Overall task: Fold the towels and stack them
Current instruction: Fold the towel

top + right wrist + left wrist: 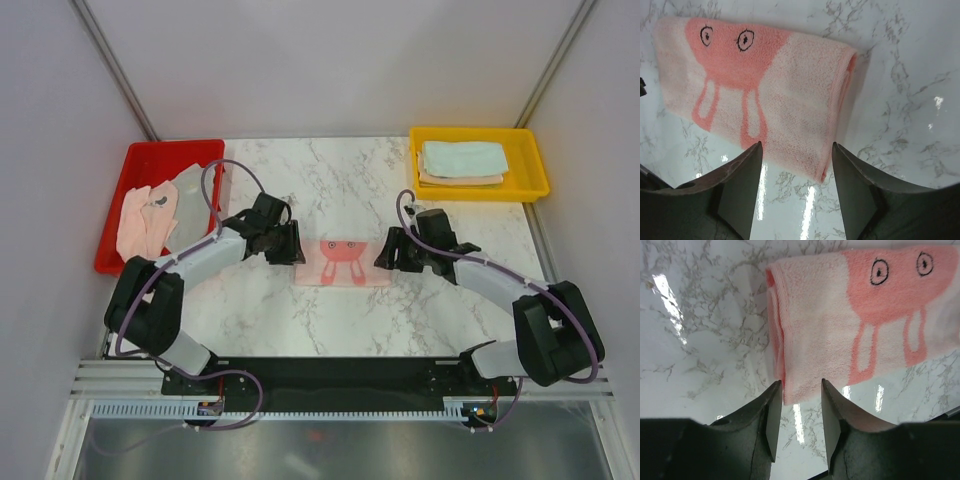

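A folded pink towel (342,262) printed with a darker pink figure lies flat on the marble table. My left gripper (297,243) sits at its left end and my right gripper (385,250) at its right end. In the left wrist view the towel (840,325) has its near corner just at the tips of my left gripper (801,385), which is open and grips nothing. In the right wrist view the folded end of the towel (765,90) lies just ahead of my right gripper (797,146), open wide, nothing held.
A red tray (110,225) at the far left holds loose towels, a pink one (145,220) and a pale greyish one (195,190). A yellow tray (480,192) at the far right holds a folded mint towel (462,157) stacked on a peach one (460,180).
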Robot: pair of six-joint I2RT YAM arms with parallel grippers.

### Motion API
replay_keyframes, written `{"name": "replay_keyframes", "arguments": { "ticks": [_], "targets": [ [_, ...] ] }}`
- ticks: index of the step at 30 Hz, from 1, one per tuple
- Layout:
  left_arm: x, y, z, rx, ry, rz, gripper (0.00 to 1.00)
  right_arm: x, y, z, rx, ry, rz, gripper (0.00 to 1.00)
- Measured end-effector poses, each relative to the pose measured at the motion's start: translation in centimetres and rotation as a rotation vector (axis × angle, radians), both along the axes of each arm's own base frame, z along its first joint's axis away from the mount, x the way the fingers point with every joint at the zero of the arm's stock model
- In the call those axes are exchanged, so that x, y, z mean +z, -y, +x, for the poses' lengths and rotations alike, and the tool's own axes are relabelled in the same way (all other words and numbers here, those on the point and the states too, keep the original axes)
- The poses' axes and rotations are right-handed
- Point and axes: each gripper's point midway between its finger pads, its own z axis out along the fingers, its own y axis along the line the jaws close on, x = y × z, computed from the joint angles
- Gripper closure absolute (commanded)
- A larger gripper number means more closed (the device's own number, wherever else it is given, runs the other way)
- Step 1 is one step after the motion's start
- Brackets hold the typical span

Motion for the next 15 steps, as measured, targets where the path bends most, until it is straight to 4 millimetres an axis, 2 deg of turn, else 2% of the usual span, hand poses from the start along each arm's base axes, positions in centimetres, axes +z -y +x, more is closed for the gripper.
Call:
{"name": "replay_keyframes", "arguments": {
  "ticks": [4, 7, 12, 15],
  "targets": [
    [2.2, 0.5, 1.5, 0.008, 0.056, -0.016, 0.55, 0.5, 0.7, 1.2, -0.045, 0.026, -0.042, 0.33],
    [2.9, 0.9, 2.2, 0.008, 0.072, -0.025, 0.56, 0.1, 1.0, 1.7, -0.064, 0.022, -0.067, 0.33],
    [0.9, 0.7, 2.3, 0.016, 0.024, 0.011, 0.57, -2.7, 1.3, 1.8, -0.071, -0.046, -0.108, 0.32],
    [-0.9, 0.1, 2.0, 0.026, -0.024, 0.047, 0.57, -2.7, 0.7, 2.4, -0.067, -0.027, -0.095, 0.34]
  ]
}}
